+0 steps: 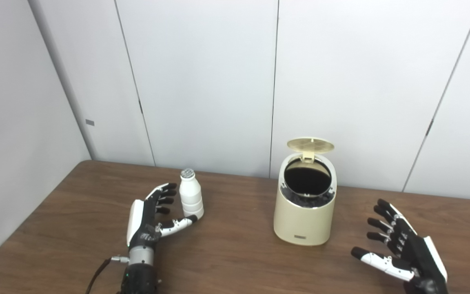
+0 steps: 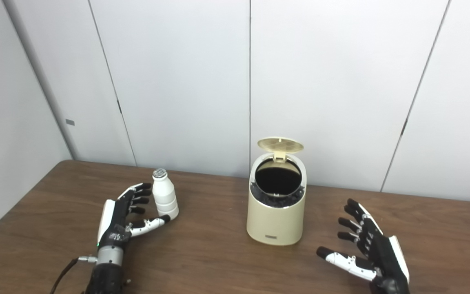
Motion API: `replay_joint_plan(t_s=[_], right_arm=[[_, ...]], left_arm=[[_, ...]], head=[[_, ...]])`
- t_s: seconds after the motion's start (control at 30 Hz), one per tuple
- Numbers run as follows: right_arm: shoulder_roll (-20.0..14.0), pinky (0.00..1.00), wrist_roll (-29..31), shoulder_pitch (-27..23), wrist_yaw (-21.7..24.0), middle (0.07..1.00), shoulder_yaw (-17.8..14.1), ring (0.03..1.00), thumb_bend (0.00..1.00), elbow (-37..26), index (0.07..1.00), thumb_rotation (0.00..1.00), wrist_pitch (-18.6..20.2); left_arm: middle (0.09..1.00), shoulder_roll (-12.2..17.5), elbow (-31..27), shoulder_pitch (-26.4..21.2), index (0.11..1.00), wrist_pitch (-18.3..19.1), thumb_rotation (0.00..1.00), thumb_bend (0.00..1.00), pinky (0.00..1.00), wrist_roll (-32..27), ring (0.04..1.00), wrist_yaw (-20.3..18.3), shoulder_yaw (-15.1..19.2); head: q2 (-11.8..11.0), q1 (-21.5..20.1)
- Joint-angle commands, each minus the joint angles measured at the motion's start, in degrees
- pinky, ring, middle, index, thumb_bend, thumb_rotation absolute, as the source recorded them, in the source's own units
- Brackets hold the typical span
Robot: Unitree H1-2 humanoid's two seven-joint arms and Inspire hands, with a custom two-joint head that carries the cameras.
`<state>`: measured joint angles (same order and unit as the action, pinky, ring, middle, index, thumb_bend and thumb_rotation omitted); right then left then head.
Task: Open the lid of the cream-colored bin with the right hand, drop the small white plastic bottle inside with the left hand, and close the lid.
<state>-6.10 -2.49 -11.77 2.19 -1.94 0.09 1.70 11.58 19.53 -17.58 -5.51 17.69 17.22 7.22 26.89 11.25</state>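
Observation:
The cream-colored bin point(image 1: 303, 212) stands on the table right of centre, its round lid point(image 1: 310, 145) tipped up and back, the dark inside showing. The small white plastic bottle point(image 1: 190, 197) stands upright to the left of the bin. My left hand point(image 1: 149, 216) is open right beside the bottle, fingers curled toward it, thumb tip near its base, not closed around it. My right hand point(image 1: 398, 247) is open and empty, fingers spread, to the right of the bin and clear of it. The same scene shows in the right eye view: bin point(image 2: 275, 210), bottle point(image 2: 165, 198).
The brown wooden table point(image 1: 235, 253) runs up to white wall panels behind. Bare wood lies between the bottle and the bin. A cable point(image 1: 96, 273) trails from my left wrist.

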Motion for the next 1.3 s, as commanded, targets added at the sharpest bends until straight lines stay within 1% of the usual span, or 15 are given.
replay_joint_plan(t_s=[0.0, 0.13, 0.23, 0.37, 0.43, 0.6, 0.7, 0.73, 0.8, 0.83, 0.87, 0.9, 1.0, 1.2, 1.27], right_arm=[[-0.04, 0.7, 0.28, -1.08, 0.01, 0.891, 0.16, 0.812, 0.75, -2.32, 0.887, 0.16, -1.71], [0.01, 0.69, 0.09, -0.93, -0.13, 0.89, 0.27, 0.809, 0.76, -2.8, 0.884, 0.18, -1.2], [-0.09, 0.68, -0.18, -0.81, -0.17, 0.886, 0.4, 0.806, 0.75, -3.08, 0.882, 0.18, -1.06], [0.01, 0.69, -0.39, -0.66, -0.23, 0.887, 0.44, 0.816, 0.76, -3.51, 0.884, 0.19, -0.23], [0.03, 0.69, -0.32, -0.59, -0.19, 0.889, 0.45, 0.813, 0.76, -3.6, 0.884, 0.17, -0.26], [-0.02, 0.68, -0.15, -0.45, -0.14, 0.89, 0.42, 0.811, 0.76, -3.78, 0.885, 0.18, -0.34], [0.05, 0.68, -0.08, -0.37, -0.15, 0.888, 0.41, 0.81, 0.76, -3.97, 0.885, 0.18, -0.08], [0.04, 0.68, -0.16, -0.38, -0.19, 0.888, 0.4, 0.81, 0.76, -3.96, 0.884, 0.18, -0.02], [0.02, 0.68, -0.2, -0.38, -0.2, 0.886, 0.41, 0.808, 0.76, -3.89, 0.883, 0.19, -0.06], [0.0, 0.68, -0.31, -0.33, -0.18, 0.887, 0.48, 0.808, 0.76, -3.99, 0.883, 0.19, -0.11], [0.0, 0.68, -0.36, -0.29, -0.17, 0.885, 0.53, 0.803, 0.76, -4.07, 0.883, 0.19, -0.13], [0.08, 0.67, -0.4, -0.22, -0.21, 0.883, 0.57, 0.8, 0.76, -4.32, 0.882, 0.19, 0.1], [0.21, 0.68, -0.26, -0.03, -0.17, 0.885, 0.65, 0.802, 0.75, -5.07, 0.881, 0.18, 0.94], [0.33, 0.69, 0.27, -0.02, -0.1, 0.895, 0.53, 0.808, 0.75, -5.31, 0.888, 0.19, 1.16], [0.37, 0.68, 0.09, 0.03, -0.15, 0.893, 0.65, 0.803, 0.75, -5.56, 0.888, 0.18, 1.41]], left_arm=[[0.743, 0.79, -0.43, -2.91, 0.777, -1.56, 0.02, 0.83, 0.63, 0.53, 0.713, 0.93, -0.46], [0.746, 0.6, 0.53, -3.51, 0.785, -1.73, 0.0, 0.81, 0.64, -0.06, 0.719, 0.92, -0.8], [0.743, 0.61, 1.32, -3.87, 0.784, -2.09, 0.01, 0.81, 0.65, 0.17, 0.715, 1.31, -1.09], [0.74, 0.42, 1.99, -4.37, 0.781, -2.05, 0.03, 0.82, 0.62, 0.34, 0.709, 1.7, -1.54], [0.74, 0.35, 2.51, -4.63, 0.78, -2.19, 0.03, 0.82, 0.62, 0.2, 0.706, 1.79, -1.72], [0.733, 0.2, 3.85, -5.2, 0.772, -3.41, 0.01, 0.81, 0.6, 0.01, 0.697, 2.12, -2.4], [0.731, -0.03, 4.8, -5.54, 0.765, -4.24, 0.02, 0.81, 0.6, -0.07, 0.694, 2.63, -2.53], [0.714, -0.34, 5.18, -5.72, 0.744, -4.83, 0.01, 0.8, 0.58, -0.19, 0.674, 3.22, -2.36], [0.628, -0.84, 6.42, -6.22, 0.658, -6.88, 0.0, 0.77, 0.52, -0.26, 0.586, 4.86, -2.03], [0.55, -0.87, 7.33, -6.54, 0.593, -8.2, 0.0, 0.65, 0.47, 0.36, 0.535, 6.07, -2.04], [0.511, -0.85, 8.03, -6.78, 0.558, -9.15, 0.0, 0.58, 0.43, 0.83, 0.483, 6.93, -2.11], [0.487, -0.83, 8.72, -7.08, 0.536, -9.75, 0.0, 0.53, 0.4, 1.11, 0.451, 7.53, -2.22], [0.468, -0.69, 10.24, -7.77, 0.513, -10.95, 0.0, 0.51, 0.36, 1.52, 0.425, 8.65, -2.64], [0.47, -0.4, 11.01, -7.99, 0.508, -11.78, 0.0, 0.5, 0.36, 2.01, 0.427, 9.47, -3.04], [0.471, -0.29, 10.66, -7.77, 0.507, -11.25, 0.0, 0.5, 0.36, 1.8, 0.429, 9.27, -3.12]], head=[[0.09, -0.05], [0.14, -0.23], [0.24, -0.34], [0.4, -0.5], [0.4, -0.5], [0.57, -0.59], [0.62, -0.67], [0.62, -0.67], [0.62, -0.67], [0.67, -0.66], [0.67, -0.66], [0.68, -0.74], [0.86, -0.76], [1.06, -0.79], [1.06, -0.79]])
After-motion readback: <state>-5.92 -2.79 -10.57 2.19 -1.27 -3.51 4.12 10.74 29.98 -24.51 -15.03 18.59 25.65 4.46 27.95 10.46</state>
